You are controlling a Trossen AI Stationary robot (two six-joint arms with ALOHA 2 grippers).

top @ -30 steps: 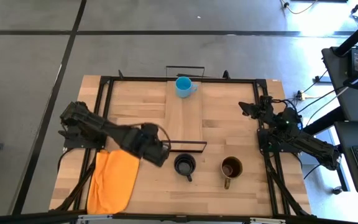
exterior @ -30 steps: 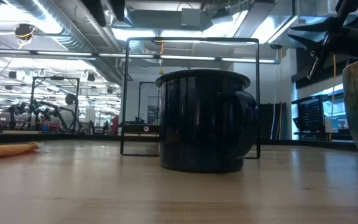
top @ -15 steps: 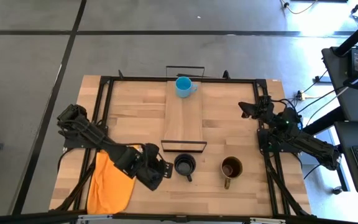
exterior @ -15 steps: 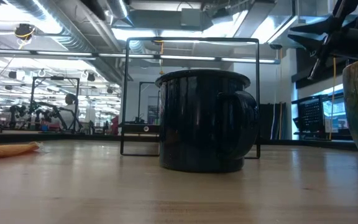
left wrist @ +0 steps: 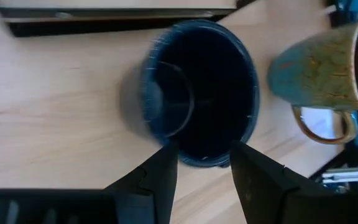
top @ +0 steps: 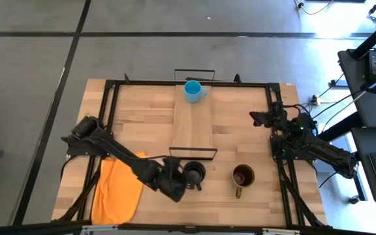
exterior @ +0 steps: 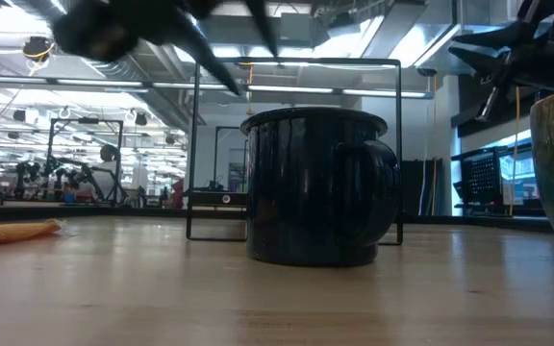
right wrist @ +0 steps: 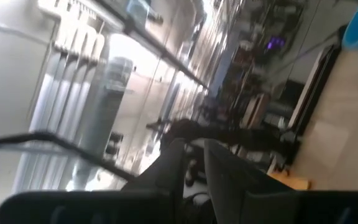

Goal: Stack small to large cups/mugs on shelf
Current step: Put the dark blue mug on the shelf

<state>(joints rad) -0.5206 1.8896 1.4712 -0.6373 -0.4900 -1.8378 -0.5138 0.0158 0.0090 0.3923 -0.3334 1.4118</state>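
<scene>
Seen from above: a butcher-block tabletop [top: 136, 111] with a long narrow light-wood shelf [top: 192, 124] lying down its middle, thin black wire frames at the far and near ends. At the far end of the shelf, a small light-blue cup [top: 192, 90], handle to the right. On the tabletop just past the shelf's near end, a mid-sized black mug [top: 194, 172], upright and empty. To its right and apart from it, a larger olive-yellow mug [top: 243, 176] with a dark brown inside, handle toward the near edge. Near the left near corner, an orange cloth [top: 118, 190] lying flat. Left arm reaching in low from the left side, its left end effector [top: 183, 183] right at the near left side of the black mug. From the left wrist camera: two dark fingers [left wrist: 160, 177] parted only part way, tips at the mug's rim [left wrist: 197, 93], not closed on it; contact hard to judge. In the low view, a blurred dark arm above the black mug. Right arm waiting over the right side of the tabletop, right end effector [top: 261, 118] raised and well apart from every cup, its fingers [right wrist: 173, 165] narrow with a slim gap and holding nothing.
</scene>
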